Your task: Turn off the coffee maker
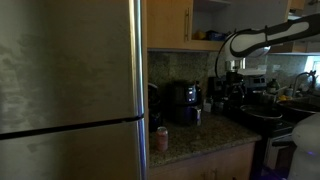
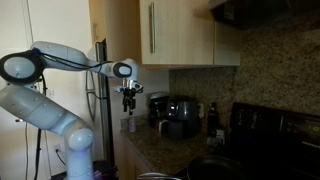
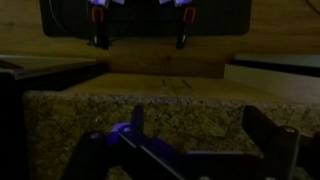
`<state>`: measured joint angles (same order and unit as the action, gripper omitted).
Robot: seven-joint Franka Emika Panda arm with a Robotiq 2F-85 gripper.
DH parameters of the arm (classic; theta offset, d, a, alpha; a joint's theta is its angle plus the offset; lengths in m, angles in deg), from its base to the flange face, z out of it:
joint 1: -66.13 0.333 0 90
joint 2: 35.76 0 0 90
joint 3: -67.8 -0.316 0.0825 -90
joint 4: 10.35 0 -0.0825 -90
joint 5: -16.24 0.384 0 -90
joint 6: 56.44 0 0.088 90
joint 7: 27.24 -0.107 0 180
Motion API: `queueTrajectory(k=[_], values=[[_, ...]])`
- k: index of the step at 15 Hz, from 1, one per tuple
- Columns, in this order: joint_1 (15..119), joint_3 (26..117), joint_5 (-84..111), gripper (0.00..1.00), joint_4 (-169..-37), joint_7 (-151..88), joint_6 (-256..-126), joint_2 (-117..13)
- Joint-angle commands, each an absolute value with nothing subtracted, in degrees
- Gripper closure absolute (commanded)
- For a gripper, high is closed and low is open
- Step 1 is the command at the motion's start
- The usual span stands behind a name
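Observation:
The coffee maker (image 1: 182,102) is a black boxy appliance on the granite counter, against the backsplash; it shows in both exterior views (image 2: 182,117). My gripper (image 2: 130,101) hangs in the air, pointing down, well off to the side of the coffee maker and above the counter's front part. It also shows under the white arm in an exterior view (image 1: 233,74). In the wrist view the two dark fingers (image 3: 185,150) stand wide apart with only speckled counter between them. The gripper is open and empty. The coffee maker does not show clearly in the wrist view.
A small red-labelled can (image 1: 162,138) stands on the counter near the steel fridge (image 1: 70,90). A darker machine with metal parts (image 2: 157,105) stands beside the coffee maker. Wooden cabinets (image 2: 185,30) hang above. A stove (image 2: 275,125) lies at the counter's far end.

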<state>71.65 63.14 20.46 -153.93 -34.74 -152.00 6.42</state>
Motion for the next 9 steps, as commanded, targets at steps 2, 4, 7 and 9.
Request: queueTrajectory(k=[2,4,7,9], values=[[71.6,61.5,21.0,0.00,-154.5,-33.4,-170.5,1.0],[71.3,60.5,20.6,0.00,-154.2,-35.1,-176.9,-2.2],[71.6,60.7,20.4,0.00,-154.2,-35.6,-176.5,-1.8],[71.7,60.5,20.4,0.00,-154.2,-35.9,-177.6,-3.0]])
